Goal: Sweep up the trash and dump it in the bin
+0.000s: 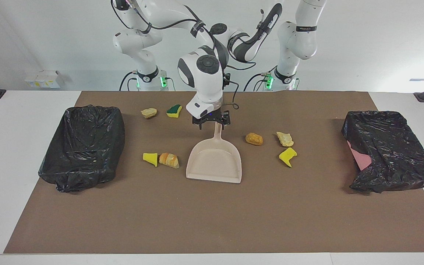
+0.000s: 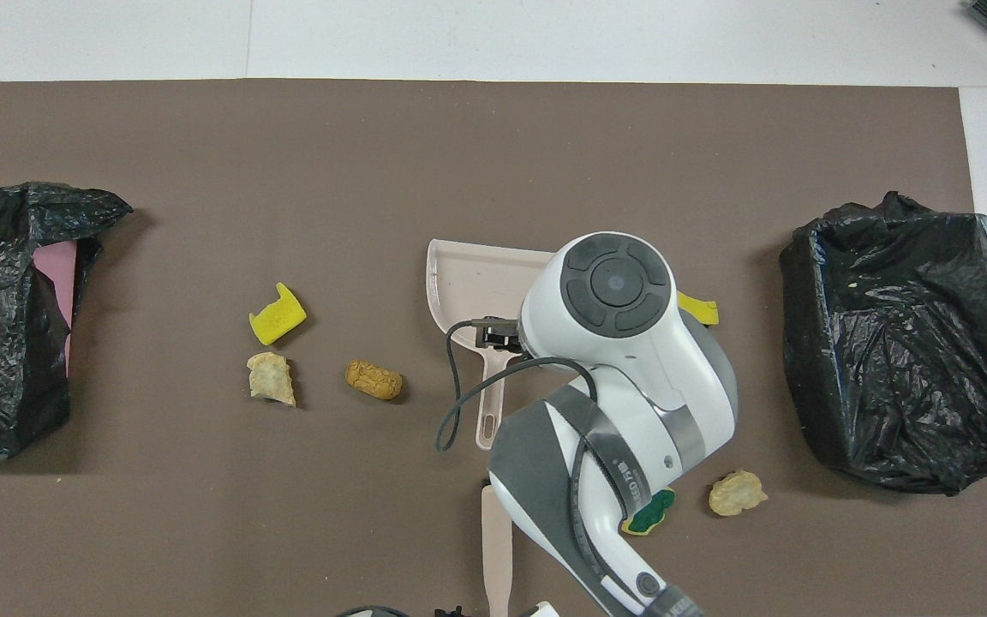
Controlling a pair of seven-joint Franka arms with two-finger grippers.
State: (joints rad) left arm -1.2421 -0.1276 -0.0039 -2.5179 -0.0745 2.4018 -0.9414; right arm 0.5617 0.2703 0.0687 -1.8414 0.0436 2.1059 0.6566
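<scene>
Several trash scraps lie on the brown mat [image 1: 212,221] around a beige dustpan [image 1: 215,162]. Toward the right arm's end are a tan lump [image 1: 149,112], a green-yellow sponge [image 1: 174,110], a yellow sponge [image 1: 150,158] and a croissant [image 1: 169,160]. Toward the left arm's end are a golden-brown lump [image 1: 254,138], a tan lump [image 1: 285,139] and a yellow sponge [image 1: 288,156]. My right gripper [image 1: 212,123] is open and empty just over the dustpan's handle [image 2: 487,411]. My left arm reaches down to another beige handle, with its gripper closing.
A bin lined with a black bag [image 1: 83,147] stands at the right arm's end. Another [image 1: 388,147], with pink showing under the bag, stands at the left arm's end. A second beige handle [image 2: 495,548] lies nearer to the robots than the dustpan.
</scene>
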